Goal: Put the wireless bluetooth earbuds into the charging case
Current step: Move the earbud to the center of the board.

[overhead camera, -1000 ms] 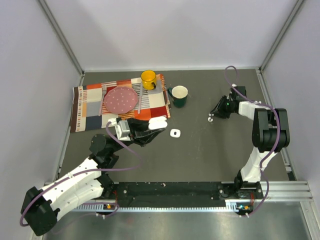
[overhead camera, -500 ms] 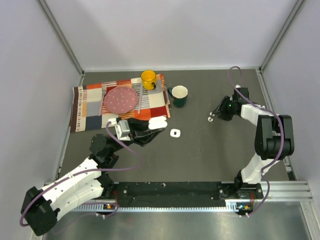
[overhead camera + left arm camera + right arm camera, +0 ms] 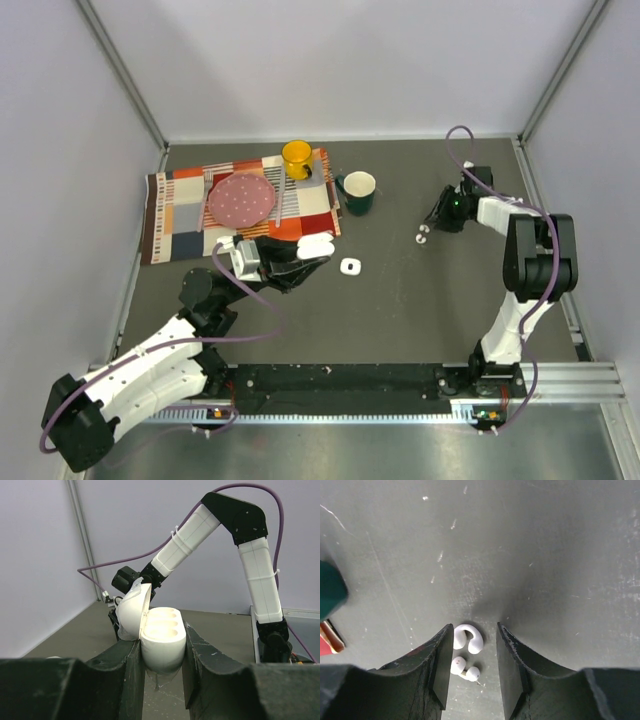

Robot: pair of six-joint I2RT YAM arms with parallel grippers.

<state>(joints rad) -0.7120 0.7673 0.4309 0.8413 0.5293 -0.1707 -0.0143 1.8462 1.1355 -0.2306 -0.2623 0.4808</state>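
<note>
**Left pincer (image 3: 161,647) clamped on the open case (image 3: 157,625), earbuds (image 3: 468,636) sitting between the right pincer (image 3: 474,630) fingers**

Left pincer: narrow squeeze, black fingers pressed against both sides of the case. Lid flipped up and back, hollows in the base facing up. Held high above the desk (image 3: 400,310), near the corner of the checked cloth (image 3: 180,215).

Right pincer: partly open, low over the desk, one finger on each side of the earbuds, no visible contact with either. Both white bits flat on the dark surface, one curled like a hook, the other right beside it. Well apart from the case, off to the right of the green mug (image 3: 358,190).

Also a small white squarish thing (image 3: 350,265) just beside the left pincer, can't tell what. On the cloth: pink plate (image 3: 240,198) and yellow mug (image 3: 296,158).
</note>
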